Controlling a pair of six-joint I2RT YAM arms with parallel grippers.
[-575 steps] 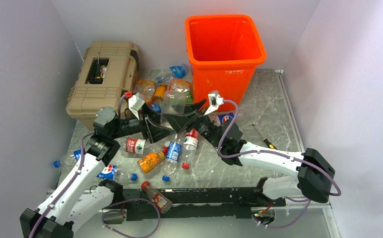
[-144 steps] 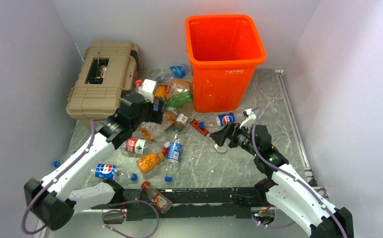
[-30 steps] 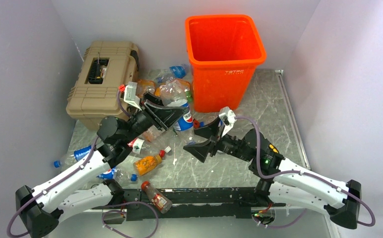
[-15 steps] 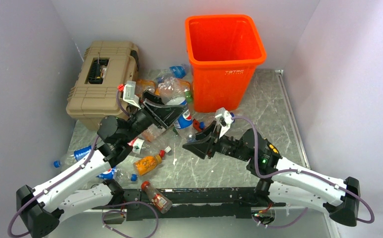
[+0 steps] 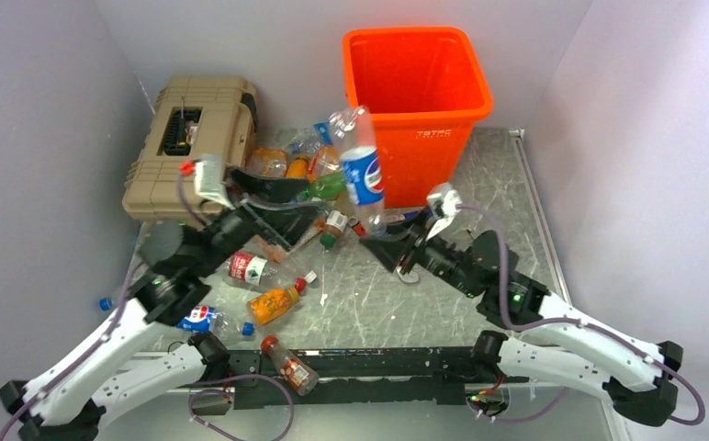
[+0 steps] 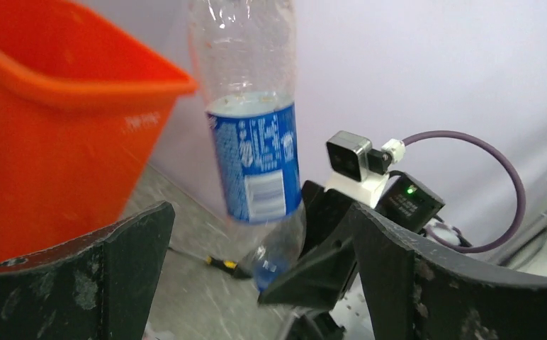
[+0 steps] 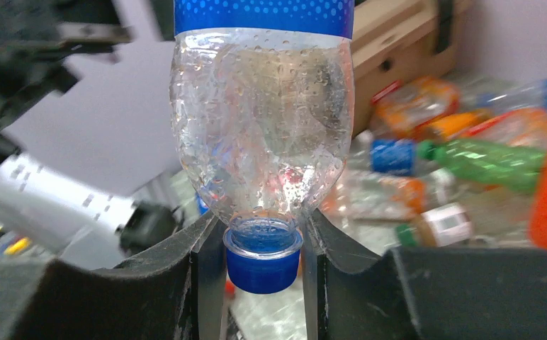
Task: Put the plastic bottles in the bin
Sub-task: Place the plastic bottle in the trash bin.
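A clear plastic bottle with a blue label hangs upside down in front of the orange bin. My right gripper is shut on its blue cap, with a finger on each side of the neck. The bottle fills the right wrist view. My left gripper stands wide open to the left of the bottle and apart from it. In the left wrist view the bottle hangs beyond the open fingers, beside the bin. More bottles lie scattered on the table.
A tan toolbox sits at the back left. A pile of bottles lies between it and the bin. One bottle rests on the front rail. A small screwdriver lies on the table by the bin.
My left gripper opened, let go of the blue-labelled bottle and drew back to the left. My right gripper shut on the cap and lifted the bottle toward the bin.
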